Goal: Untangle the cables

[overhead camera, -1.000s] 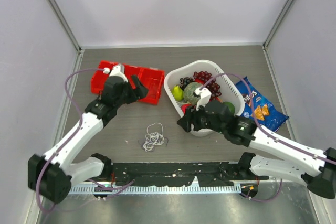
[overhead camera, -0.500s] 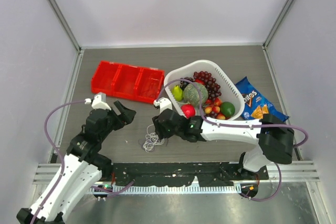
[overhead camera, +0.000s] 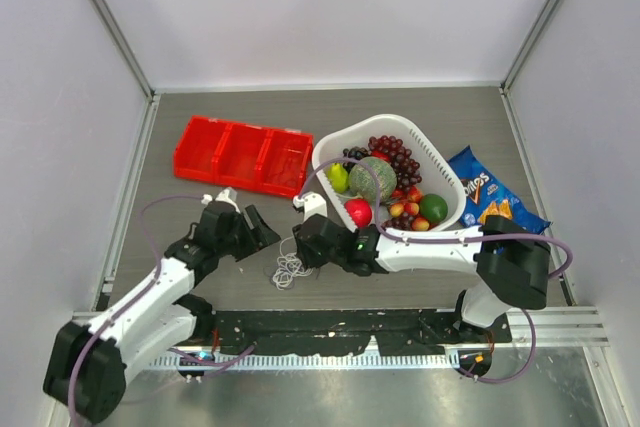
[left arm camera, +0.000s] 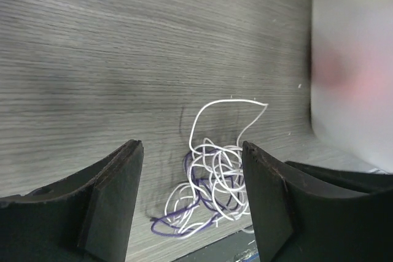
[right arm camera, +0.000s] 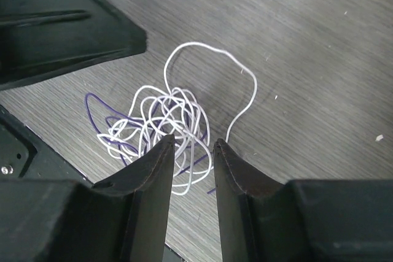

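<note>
Top external view: both arms had moved in on the cables. Left tool stood wide; right tool was narrowing over the tangle, nothing yet gripped.

The cables are very thin cords, white and purple, tangled together in one small loopy heap. It lies flat on the grey worktop, near the front edge. One white strand arcs out of the heap in a wide loop and runs back to it.
</note>
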